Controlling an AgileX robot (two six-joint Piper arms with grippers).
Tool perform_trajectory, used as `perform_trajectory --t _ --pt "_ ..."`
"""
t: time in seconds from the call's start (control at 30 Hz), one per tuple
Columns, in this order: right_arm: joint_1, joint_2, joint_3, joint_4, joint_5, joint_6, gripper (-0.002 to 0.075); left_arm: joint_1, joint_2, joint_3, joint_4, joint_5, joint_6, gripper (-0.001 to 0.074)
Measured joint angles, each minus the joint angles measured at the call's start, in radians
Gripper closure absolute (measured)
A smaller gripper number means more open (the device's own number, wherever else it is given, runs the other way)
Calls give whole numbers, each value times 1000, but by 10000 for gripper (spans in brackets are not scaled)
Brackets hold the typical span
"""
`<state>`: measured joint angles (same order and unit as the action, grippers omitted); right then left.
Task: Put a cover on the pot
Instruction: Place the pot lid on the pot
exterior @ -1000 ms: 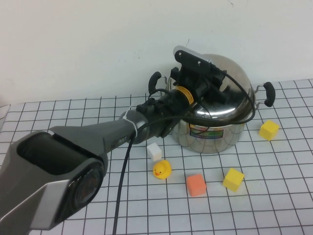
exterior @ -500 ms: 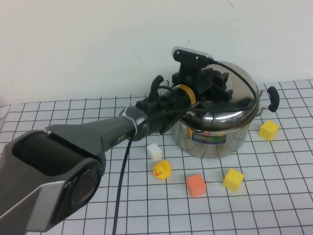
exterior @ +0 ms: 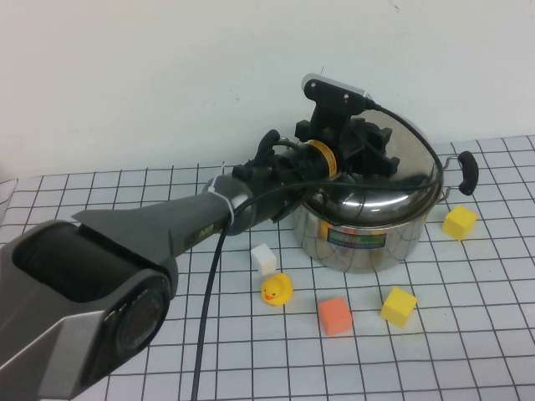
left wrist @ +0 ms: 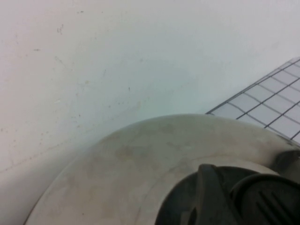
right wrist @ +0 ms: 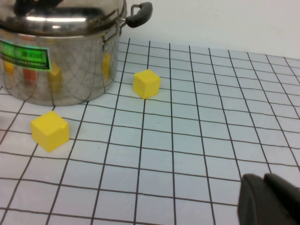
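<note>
pot (exterior: 361,238): 1 | lid (exterior: 393,180): 1 | yellow cubes (exterior: 460,222): 2 | orange cube (exterior: 335,316): 1 | white cube (exterior: 264,259): 1 | rubber duck (exterior: 277,290): 1 | left gripper (exterior: 368,150): 1, over the lid | right gripper (right wrist: 269,201): 1, low above the table

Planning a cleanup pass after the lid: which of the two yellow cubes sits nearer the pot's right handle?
The yellow cube by the handle, just below the pot's right handle. The other yellow cube lies nearer the camera, beside the orange cube.

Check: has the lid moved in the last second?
Yes. The lid, held by the left gripper, levelled and came down onto the pot. Right gripper sits apart.
</note>
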<state>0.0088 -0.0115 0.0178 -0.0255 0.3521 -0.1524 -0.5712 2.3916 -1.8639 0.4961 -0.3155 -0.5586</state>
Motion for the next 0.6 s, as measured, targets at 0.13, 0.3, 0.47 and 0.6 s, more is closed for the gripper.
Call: perform_trajectory --t 0.13,0.3,0.47,0.6 --pt "0 0 0 0 0 0 717 -2 -11 0 20 39 -15 417" --pt "0 0 0 0 0 0 717 -2 -15 0 36 52 -58 417" --pt "0 0 0 0 0 0 717 -2 -15 0 46 55 -126 417" --pt "0 0 0 0 0 0 717 -2 -15 0 49 57 -154 417"
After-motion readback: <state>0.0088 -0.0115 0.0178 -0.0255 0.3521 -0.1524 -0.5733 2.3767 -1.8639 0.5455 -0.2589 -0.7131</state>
